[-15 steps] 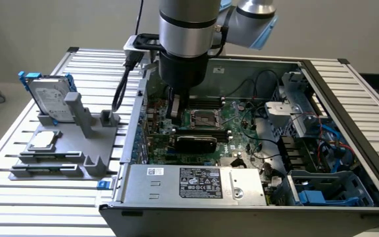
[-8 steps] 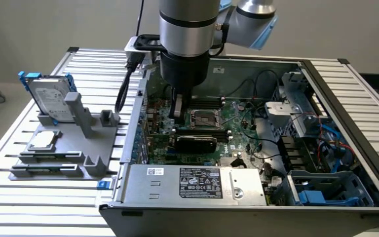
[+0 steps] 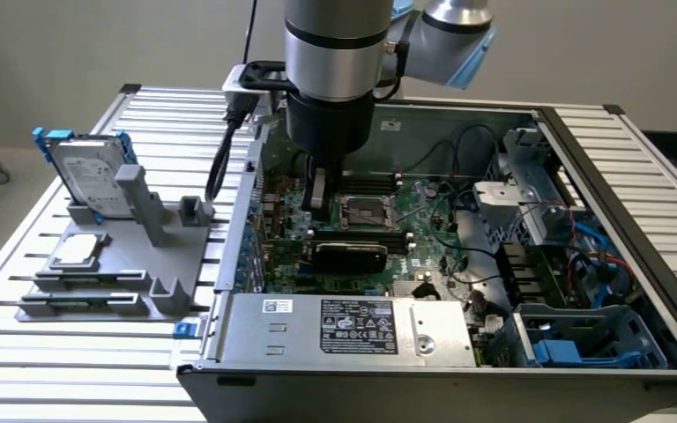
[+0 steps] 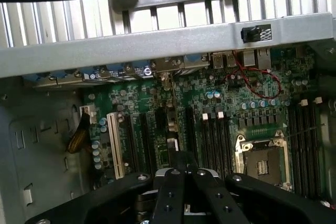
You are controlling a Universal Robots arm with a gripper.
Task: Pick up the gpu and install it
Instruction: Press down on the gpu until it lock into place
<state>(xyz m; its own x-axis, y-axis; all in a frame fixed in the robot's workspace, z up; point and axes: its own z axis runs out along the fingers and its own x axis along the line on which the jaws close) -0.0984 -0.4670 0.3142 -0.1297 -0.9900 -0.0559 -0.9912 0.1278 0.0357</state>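
Note:
My gripper [image 3: 315, 201] reaches down into the open computer case [image 3: 574, 123], over the motherboard [image 3: 427, 233] on the exterior view's left side. It is shut on nothing, with no card between the fingers. In the wrist view the gripper [image 4: 181, 170] is closed. The gpu [image 4: 171, 129] shows edge-on as a thin line running towards its silver bracket [image 4: 167, 80] at the case's rear wall. The card stands upright on the motherboard. Whether its edge touches a slot I cannot tell.
A grey fixture [image 3: 162, 233] left of the case holds a silver hard drive with a blue frame [image 3: 85, 172] and a small square chip [image 3: 80, 251]. Inside are the CPU socket [image 3: 362, 210], a black block [image 3: 348, 256], the power supply [image 3: 338, 326], cables and a blue drive cage [image 3: 574, 348].

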